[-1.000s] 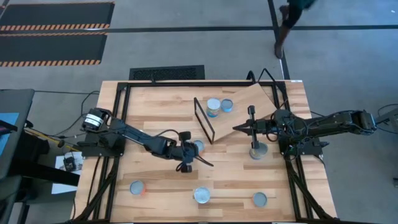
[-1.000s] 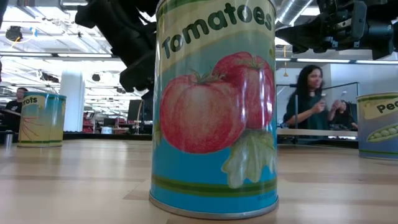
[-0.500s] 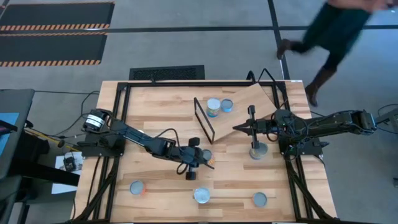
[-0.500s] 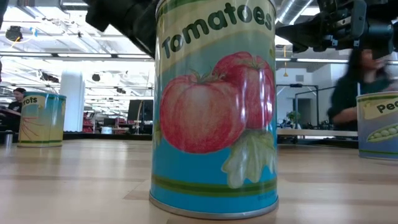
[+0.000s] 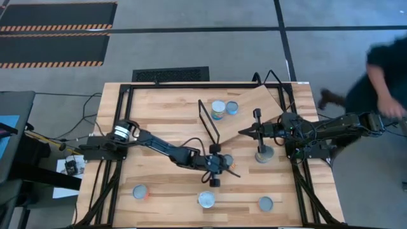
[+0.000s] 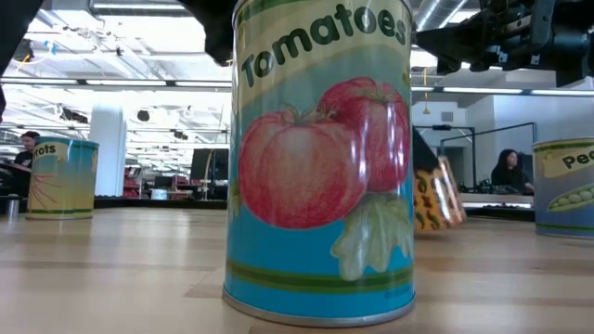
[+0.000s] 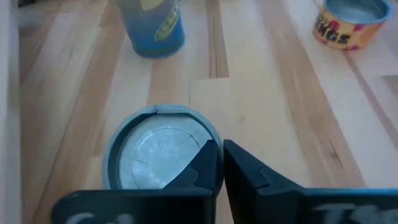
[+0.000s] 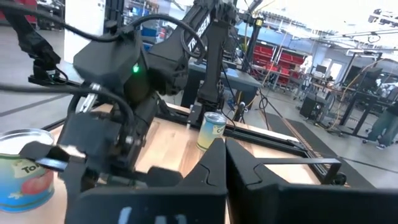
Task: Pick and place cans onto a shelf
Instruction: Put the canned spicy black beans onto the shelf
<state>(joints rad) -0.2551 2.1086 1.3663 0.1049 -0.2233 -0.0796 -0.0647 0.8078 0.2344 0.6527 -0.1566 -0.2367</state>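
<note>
A: Since pressed together and pinching a can's rim, need to spread left gripper [image 7: 219, 163] first, probably. Bearing to nearest can [image 7: 158, 160]?

B: Just below the fingertips and off to one side, rim pinched between them. Hanging tilted, long axis leaning. Well apart from right gripper [image 5: 243, 131], likewise closed, parked by the shelf [image 5: 257, 100].

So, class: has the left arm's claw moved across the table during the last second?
Yes. In the high view the left claw has travelled rightward, passing beyond the shelf's black wire end and closing on the right claw.
</note>
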